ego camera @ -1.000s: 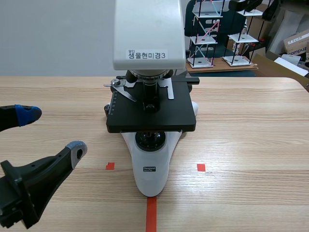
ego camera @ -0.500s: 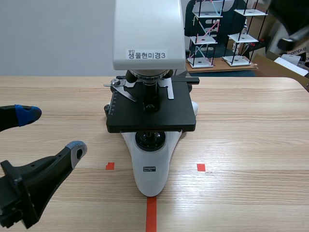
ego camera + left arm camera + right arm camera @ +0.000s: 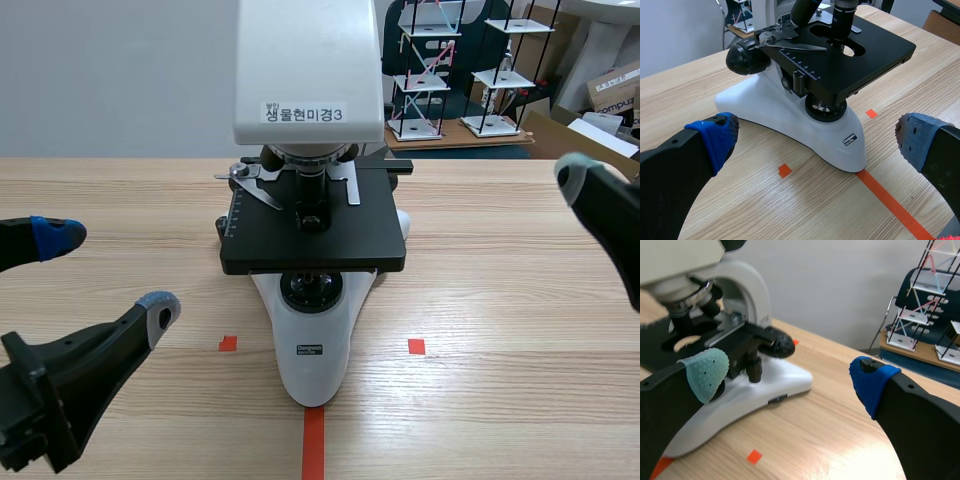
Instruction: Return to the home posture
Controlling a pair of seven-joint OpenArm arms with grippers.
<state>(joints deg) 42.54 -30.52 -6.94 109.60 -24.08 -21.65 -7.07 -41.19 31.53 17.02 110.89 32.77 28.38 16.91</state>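
A white and black microscope (image 3: 315, 230) stands upright mid-table, labelled on its head. My left gripper (image 3: 105, 275) hovers low at the table's front left, open, holding nothing. In the left wrist view the microscope's base (image 3: 840, 145) lies ahead of the left gripper (image 3: 815, 142), between the spread blue pads. At the right edge of the scene view, one grey-padded finger (image 3: 573, 176) of my right arm is raised above the table. The right gripper (image 3: 790, 377) is open and holds nothing, with the microscope (image 3: 740, 365) ahead and to one side.
Orange tape squares (image 3: 228, 343) (image 3: 416, 346) and a tape line (image 3: 313, 440) mark the table near the microscope's foot. Behind the table's far edge stand wire-frame models (image 3: 425, 70) on a board, and cardboard boxes (image 3: 612, 85) at the back right.
The right arm has come down from the upper right corner to the right side, level with the microscope's stage. The left arm and the microscope have not moved.
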